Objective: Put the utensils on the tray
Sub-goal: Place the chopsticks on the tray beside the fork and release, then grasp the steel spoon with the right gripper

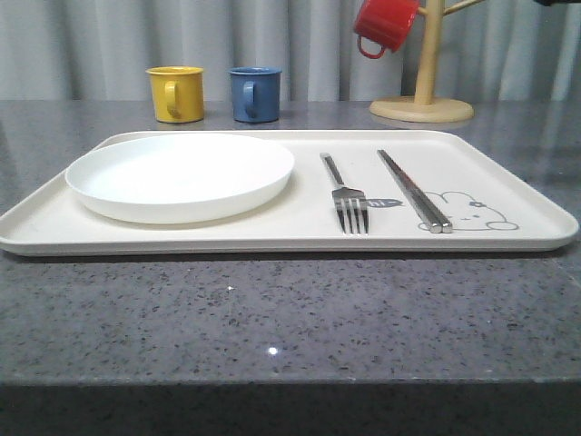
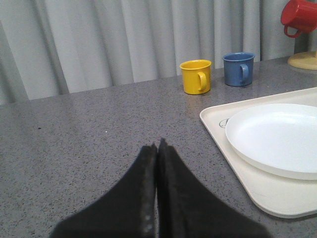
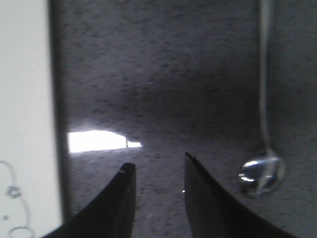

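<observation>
Shiny slim spoon [image 3: 261,168]; oval bowl

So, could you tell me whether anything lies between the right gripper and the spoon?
Nothing visible does. In the right wrist view the open right gripper hangs over bare grey countertop, and the spoon lies on that countertop just beside one finger, off the tray, with nothing between them.

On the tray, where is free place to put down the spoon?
The tray has a bare strip between the plate and the fork. Only a narrow gap separates fork and chopsticks. Right of the chopsticks, over the rabbit drawing, it is open.
</observation>
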Controlling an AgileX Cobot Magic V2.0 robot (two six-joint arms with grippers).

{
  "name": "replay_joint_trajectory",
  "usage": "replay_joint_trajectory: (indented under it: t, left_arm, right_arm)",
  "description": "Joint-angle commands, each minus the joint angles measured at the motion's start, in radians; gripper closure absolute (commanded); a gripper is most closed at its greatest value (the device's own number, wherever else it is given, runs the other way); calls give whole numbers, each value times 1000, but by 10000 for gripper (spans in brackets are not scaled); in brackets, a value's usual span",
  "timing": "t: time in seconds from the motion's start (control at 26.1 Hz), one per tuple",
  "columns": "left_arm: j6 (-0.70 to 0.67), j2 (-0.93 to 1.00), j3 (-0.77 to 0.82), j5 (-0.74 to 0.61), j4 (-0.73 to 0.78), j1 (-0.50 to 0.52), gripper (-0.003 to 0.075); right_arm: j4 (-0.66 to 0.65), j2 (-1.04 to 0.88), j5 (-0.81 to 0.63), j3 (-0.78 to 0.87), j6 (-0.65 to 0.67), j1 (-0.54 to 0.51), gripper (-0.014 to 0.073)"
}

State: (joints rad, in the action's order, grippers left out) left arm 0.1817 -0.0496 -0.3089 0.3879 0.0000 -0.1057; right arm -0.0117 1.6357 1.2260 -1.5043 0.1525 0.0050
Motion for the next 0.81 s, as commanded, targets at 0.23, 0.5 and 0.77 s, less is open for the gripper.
replay_joint_trajectory:
  t: [0.23,0.5,0.77]
  left_arm:
    - [-13,-11,-26,-79,-6,4,738]
    - [-13,-11,-26,-79,-6,4,738]
    - [-13,-11,-26,-79,-6,4,738]
  right_arm:
    - [12,28,2,-33,-153,-198,315]
    - [12,123,-62,-33,-159,-198,315]
    - [17,169,-69,-33,-159,-198,319]
